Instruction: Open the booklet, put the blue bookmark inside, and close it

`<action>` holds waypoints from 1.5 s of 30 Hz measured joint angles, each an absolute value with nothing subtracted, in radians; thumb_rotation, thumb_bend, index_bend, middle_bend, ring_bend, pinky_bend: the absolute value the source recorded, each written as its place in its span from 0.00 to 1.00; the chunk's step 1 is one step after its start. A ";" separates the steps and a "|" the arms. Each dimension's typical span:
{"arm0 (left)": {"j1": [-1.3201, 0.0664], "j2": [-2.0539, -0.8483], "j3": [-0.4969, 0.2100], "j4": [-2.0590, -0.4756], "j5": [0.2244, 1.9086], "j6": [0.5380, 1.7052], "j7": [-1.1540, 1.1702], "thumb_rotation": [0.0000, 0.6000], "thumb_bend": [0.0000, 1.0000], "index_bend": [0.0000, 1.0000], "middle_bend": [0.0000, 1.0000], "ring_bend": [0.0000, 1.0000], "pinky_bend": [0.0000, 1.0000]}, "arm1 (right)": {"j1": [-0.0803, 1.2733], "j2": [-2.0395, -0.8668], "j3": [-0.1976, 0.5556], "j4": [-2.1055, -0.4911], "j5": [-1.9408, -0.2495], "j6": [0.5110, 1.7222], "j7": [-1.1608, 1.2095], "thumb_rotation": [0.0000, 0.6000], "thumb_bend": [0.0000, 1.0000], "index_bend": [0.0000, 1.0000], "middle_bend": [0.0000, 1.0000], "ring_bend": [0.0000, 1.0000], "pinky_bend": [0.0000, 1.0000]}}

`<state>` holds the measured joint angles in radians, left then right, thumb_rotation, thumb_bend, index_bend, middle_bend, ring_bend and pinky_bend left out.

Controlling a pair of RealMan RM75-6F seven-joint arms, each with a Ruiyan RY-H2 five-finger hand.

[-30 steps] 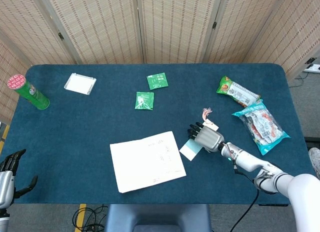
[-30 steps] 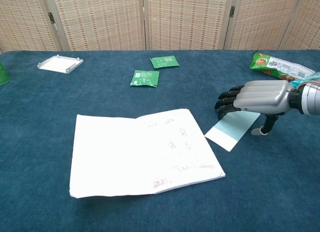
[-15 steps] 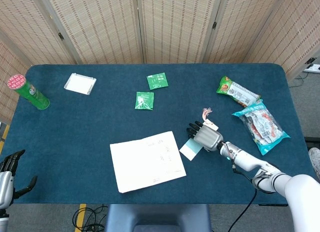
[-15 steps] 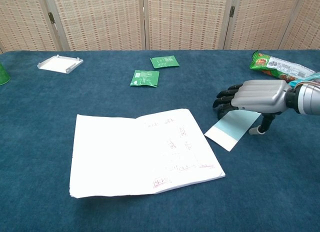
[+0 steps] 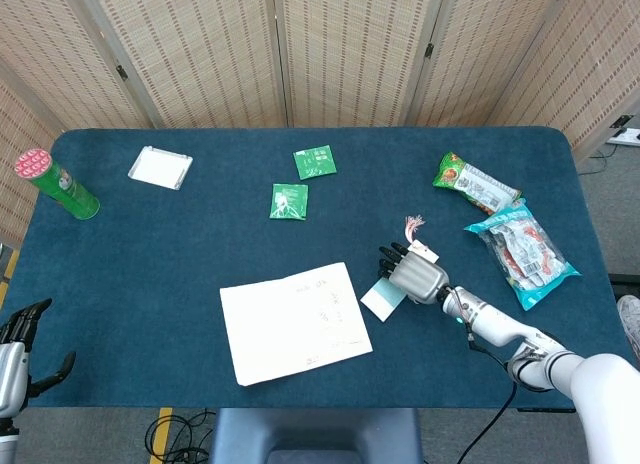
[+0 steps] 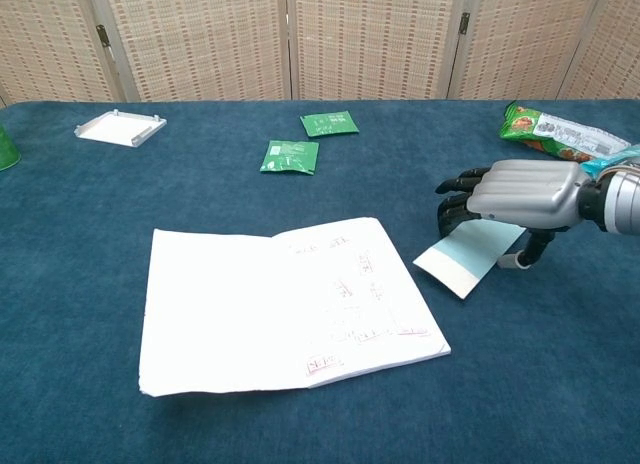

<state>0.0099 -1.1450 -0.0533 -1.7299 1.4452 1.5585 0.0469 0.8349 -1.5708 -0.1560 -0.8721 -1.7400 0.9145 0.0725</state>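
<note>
The white booklet (image 5: 293, 322) (image 6: 285, 306) lies flat at the front middle of the table, with small red-marked print on its right part. Just to its right lies the pale blue bookmark (image 5: 381, 300) (image 6: 463, 265), its near end lifted slightly off the cloth. My right hand (image 5: 416, 275) (image 6: 517, 193) covers the bookmark's far end and pinches it, fingers curled over the top and thumb down at its right edge. A reddish tassel (image 5: 412, 224) trails behind the hand. My left hand (image 5: 18, 352) hangs off the front left corner with fingers apart, holding nothing.
A green can (image 5: 56, 184) stands at the far left, with a white tray (image 5: 160, 167) (image 6: 120, 127) to its right. Two green sachets (image 5: 315, 162) (image 5: 289, 200) lie at the back middle. Snack packets (image 5: 476, 184) (image 5: 521, 250) lie on the right.
My right hand has shifted slightly right and closed on the bookmark, whose near end has lifted and slid a little away from the booklet. The left hand stays put.
</note>
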 measured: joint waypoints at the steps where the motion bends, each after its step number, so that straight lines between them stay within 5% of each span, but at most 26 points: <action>1: 0.010 -1.144 -0.053 -1.730 1.446 1.559 0.045 1.00 0.34 0.14 0.17 0.14 0.23 | 0.834 -1.569 -0.156 -0.874 -1.742 0.920 0.072 1.00 0.29 0.40 0.20 0.02 0.12; 20: 0.020 -1.133 -0.053 -1.731 1.439 1.567 0.033 1.00 0.34 0.14 0.17 0.14 0.23 | 0.976 -1.487 -0.158 -0.981 -1.991 1.125 0.047 1.00 0.27 0.40 0.20 0.03 0.12; 45: 0.030 -1.128 -0.048 -1.729 1.418 1.557 0.042 1.00 0.34 0.14 0.17 0.14 0.23 | 1.164 -1.756 -0.270 -0.562 -2.198 1.296 0.212 1.00 0.24 0.40 0.20 0.03 0.05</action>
<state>0.0302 -1.1279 -0.0478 -1.7292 1.4177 1.5570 0.0419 1.1642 -1.7559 -0.2700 -0.5620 -2.1978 1.2964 0.2123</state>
